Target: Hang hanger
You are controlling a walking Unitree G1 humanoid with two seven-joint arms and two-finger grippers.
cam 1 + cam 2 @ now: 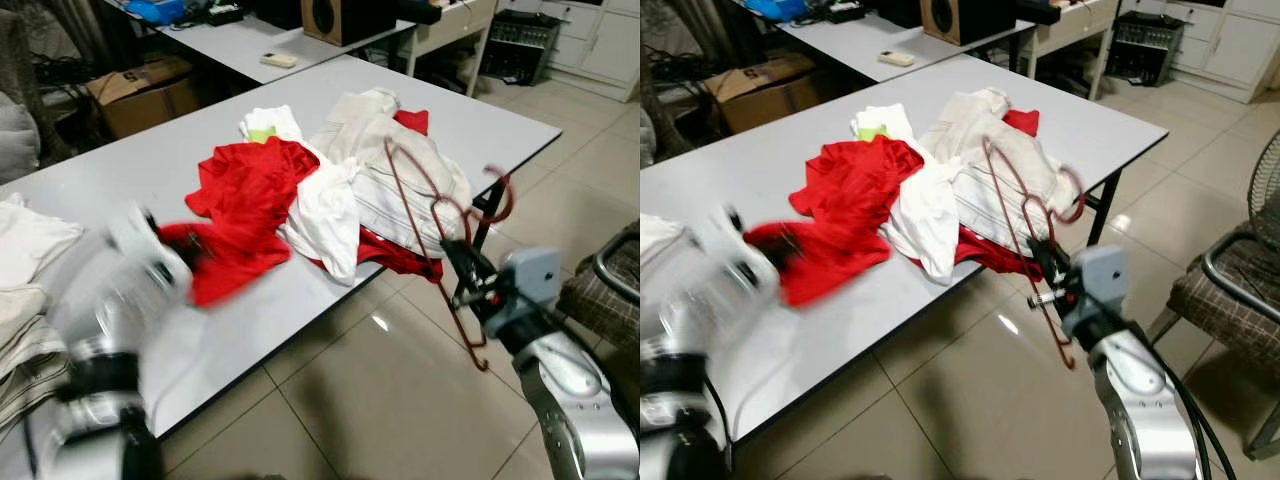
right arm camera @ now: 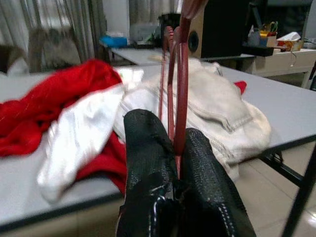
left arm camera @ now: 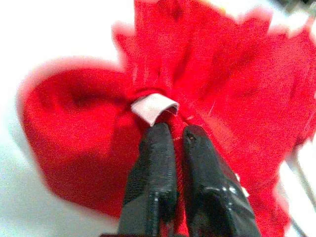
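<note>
Spanning the scene is one grey table (image 1: 150, 180) carrying a heap of clothes: one red garment (image 1: 245, 195) spread at the middle, one white piece (image 1: 325, 215) beside it, one cream garment (image 1: 400, 170) toward the far edge, and striped cloth (image 1: 20, 340) at the robot's left. Off the table's edge, the right gripper (image 2: 173, 148) has its two black fingers pressed tight on one dark red wire hanger (image 1: 440, 250), held upright over the tiled floor (image 1: 380, 400). The left gripper (image 3: 175, 136), blurred over the table, has its fingers nearly together, pinching the red garment beside one small white label (image 3: 154, 107).
</note>
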